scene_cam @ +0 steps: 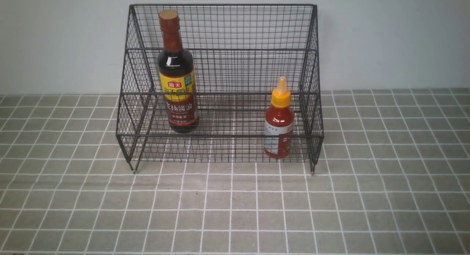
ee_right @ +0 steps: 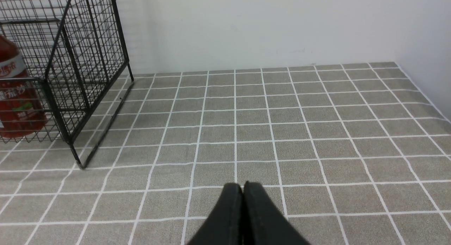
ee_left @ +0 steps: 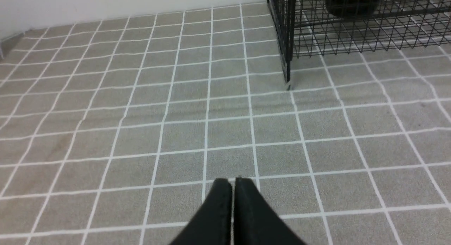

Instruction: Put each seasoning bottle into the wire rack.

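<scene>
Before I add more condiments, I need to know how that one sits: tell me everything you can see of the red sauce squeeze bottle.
The red sauce squeeze bottle looks like plastic, with an orange-yellow cap, a pointed nozzle and a pale label. It stands roughly upright in the wire rack, at the right end, behind the front mesh. No gripper touches it.

The wire rack (scene_cam: pixel 220 136) is black mesh; the left bottle (scene_cam: pixel 176 66) — dark, brown-capped — has a yellow, red and green label. The right bottle (scene_cam: pixel 279 119) is red, orange-capped — white-labelled — over grey cloth (scene_cam: pixel 220 211) with white grid lines.
</scene>
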{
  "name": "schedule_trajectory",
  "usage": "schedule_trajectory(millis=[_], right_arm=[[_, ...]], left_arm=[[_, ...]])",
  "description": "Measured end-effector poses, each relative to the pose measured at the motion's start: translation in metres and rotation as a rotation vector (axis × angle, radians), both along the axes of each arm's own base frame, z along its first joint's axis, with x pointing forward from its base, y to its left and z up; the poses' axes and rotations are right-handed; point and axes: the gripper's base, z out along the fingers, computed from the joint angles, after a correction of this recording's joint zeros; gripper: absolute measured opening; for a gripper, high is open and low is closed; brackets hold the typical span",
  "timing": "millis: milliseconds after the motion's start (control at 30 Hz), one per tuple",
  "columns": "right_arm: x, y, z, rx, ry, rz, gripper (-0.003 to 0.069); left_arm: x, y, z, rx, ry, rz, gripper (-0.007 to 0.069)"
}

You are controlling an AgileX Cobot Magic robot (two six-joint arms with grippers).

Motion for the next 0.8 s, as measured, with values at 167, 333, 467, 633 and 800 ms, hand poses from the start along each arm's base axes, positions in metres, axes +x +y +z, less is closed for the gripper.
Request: schedule_trajectory(millis=[167, 333, 467, 633, 800], right_arm=[[0.0000, 0.0000, 0.0000, 0.000, 0.000, 0.000, -0.0015], [0.0000, 0.0000, 0.0001, 0.000, 0.000, 0.000, -0.0015], [0.0000, 0.0000, 0.0001, 0.000, 0.000, 0.000, -0.0015], [0.0000, 0.0000, 0.0001, 0.000, 0.000, 0.000, -0.0015], [0.0000, 0.0000, 0.0001, 0.000, 0.000, 0.000, -0.0015]], left_arm=[[0.0003, -0.0005, 0.0002, -0.013, -0.008, -0.001, -0.0007], [0.0003, -0.0005, 0.0002, -0.014, -0.008, -0.001, -0.0007], [0.0003, -0.0005, 0.0002, -0.014, -0.008, -0.001, -0.0007], [0.0003, -0.0005, 0.0002, -0.014, -0.008, -0.001, -0.0007], [0.0003, -0.0005, 0.0002, -0.014, -0.008, -0.001, -0.0007]])
